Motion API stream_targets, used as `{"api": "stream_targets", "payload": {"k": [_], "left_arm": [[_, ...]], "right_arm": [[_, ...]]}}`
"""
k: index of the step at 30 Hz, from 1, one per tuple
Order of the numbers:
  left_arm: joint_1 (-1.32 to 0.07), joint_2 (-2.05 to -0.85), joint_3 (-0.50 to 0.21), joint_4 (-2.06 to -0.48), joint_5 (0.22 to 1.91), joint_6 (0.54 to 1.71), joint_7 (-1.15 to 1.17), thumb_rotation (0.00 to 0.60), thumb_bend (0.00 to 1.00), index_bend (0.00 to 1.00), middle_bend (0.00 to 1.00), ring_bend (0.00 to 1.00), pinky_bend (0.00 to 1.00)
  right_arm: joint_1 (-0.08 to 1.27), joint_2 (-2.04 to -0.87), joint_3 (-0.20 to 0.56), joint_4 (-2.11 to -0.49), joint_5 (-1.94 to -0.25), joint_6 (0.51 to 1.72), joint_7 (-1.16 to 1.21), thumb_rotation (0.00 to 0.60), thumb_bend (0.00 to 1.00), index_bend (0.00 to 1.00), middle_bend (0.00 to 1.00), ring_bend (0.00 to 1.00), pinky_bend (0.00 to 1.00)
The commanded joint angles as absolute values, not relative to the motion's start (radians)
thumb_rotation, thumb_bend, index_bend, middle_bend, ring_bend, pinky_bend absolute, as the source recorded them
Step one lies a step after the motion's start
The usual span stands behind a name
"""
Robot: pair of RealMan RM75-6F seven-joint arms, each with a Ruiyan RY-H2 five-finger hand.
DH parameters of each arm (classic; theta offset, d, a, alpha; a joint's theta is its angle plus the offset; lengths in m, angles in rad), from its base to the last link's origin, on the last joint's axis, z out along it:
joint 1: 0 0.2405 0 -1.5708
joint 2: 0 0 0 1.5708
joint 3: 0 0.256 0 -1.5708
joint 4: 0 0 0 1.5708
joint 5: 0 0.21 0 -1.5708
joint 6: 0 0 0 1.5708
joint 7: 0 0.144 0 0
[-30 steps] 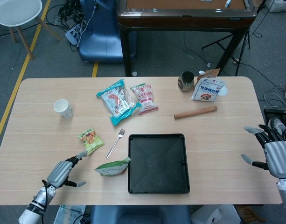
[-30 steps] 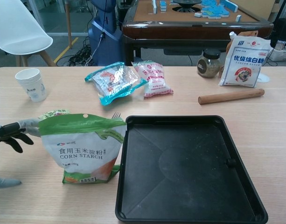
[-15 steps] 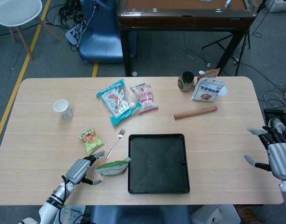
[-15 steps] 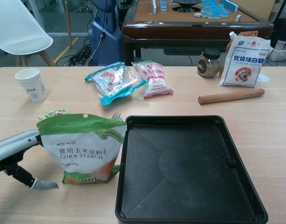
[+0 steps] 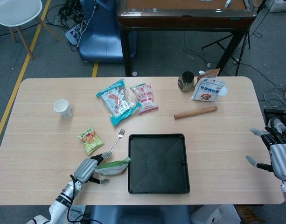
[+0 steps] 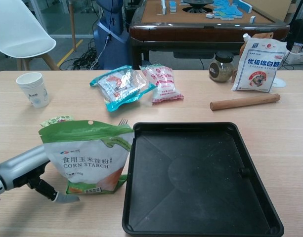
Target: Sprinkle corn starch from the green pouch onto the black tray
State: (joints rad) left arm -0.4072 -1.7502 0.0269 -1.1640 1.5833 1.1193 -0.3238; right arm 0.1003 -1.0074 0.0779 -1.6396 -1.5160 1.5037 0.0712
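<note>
The green corn starch pouch (image 6: 89, 157) stands upright just left of the black tray (image 6: 200, 177); in the head view the pouch (image 5: 113, 167) sits beside the tray's (image 5: 157, 163) lower left corner. My left hand (image 6: 27, 173) is at the pouch's left side with fingers apart, thumb low by the pouch's base; the head view shows my left hand (image 5: 88, 169) right against it, with no grip visible. My right hand (image 5: 277, 154) hovers open at the table's right edge, far from the tray.
A fork (image 5: 116, 141) and a small green snack packet (image 5: 90, 140) lie above the pouch. A paper cup (image 6: 34, 89) stands far left. Two snack bags (image 6: 134, 83), a rolling pin (image 6: 244, 101), a jar (image 6: 220, 67) and a white bag (image 6: 260, 66) sit at the back.
My left hand has moved right along the table's front edge, from well left of the pouch to right beside it. The right hand has drifted slightly right and down.
</note>
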Motion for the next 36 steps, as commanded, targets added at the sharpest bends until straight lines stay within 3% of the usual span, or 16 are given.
{"api": "stream_targets", "payload": {"k": [1, 7, 12, 15, 23, 30, 36], "left_arm": [[-0.412, -1.768, 0.027, -1.146, 1.584, 1.124, -0.338, 0.6, 0.11, 0.16, 0.18, 0.23, 0.26], [-0.418, -1.818, 0.018, -1.076, 1.587, 1.152, -0.377, 0.6, 0.11, 0.32, 0.31, 0.32, 0.38], [-0.416, -1.866, 0.014, -0.978, 1.614, 1.224, -0.433, 0.6, 0.11, 0.46, 0.46, 0.47, 0.6], [-0.421, -1.874, 0.02, -0.939, 1.629, 1.242, -0.464, 0.6, 0.11, 0.5, 0.53, 0.53, 0.69], [-0.444, -1.862, 0.034, -0.871, 1.661, 1.277, -0.513, 0.6, 0.11, 0.55, 0.63, 0.6, 0.77], [-0.499, -1.779, 0.038, -0.849, 1.712, 1.313, -0.489, 0.6, 0.12, 0.56, 0.67, 0.63, 0.81], [-0.555, -1.657, 0.039, -0.94, 1.754, 1.329, -0.447, 0.6, 0.24, 0.56, 0.68, 0.65, 0.82]], "right_arm": [[0.099, -1.006, 0.079, -1.638, -1.515, 1.505, 0.073, 0.6, 0.06, 0.24, 0.31, 0.16, 0.22], [0.094, -1.006, 0.08, -1.636, -1.511, 1.506, 0.076, 0.6, 0.06, 0.24, 0.31, 0.16, 0.22], [0.092, -1.003, 0.081, -1.637, -1.513, 1.509, 0.077, 0.6, 0.06, 0.24, 0.31, 0.16, 0.22], [0.091, -1.002, 0.083, -1.639, -1.513, 1.511, 0.079, 0.6, 0.06, 0.24, 0.31, 0.16, 0.22], [0.091, -1.0, 0.086, -1.64, -1.512, 1.511, 0.082, 0.6, 0.06, 0.24, 0.31, 0.16, 0.22], [0.091, -1.002, 0.089, -1.633, -1.514, 1.513, 0.091, 0.6, 0.06, 0.24, 0.31, 0.16, 0.22], [0.092, -1.012, 0.089, -1.624, -1.514, 1.51, 0.095, 0.6, 0.06, 0.24, 0.32, 0.16, 0.22]]}}
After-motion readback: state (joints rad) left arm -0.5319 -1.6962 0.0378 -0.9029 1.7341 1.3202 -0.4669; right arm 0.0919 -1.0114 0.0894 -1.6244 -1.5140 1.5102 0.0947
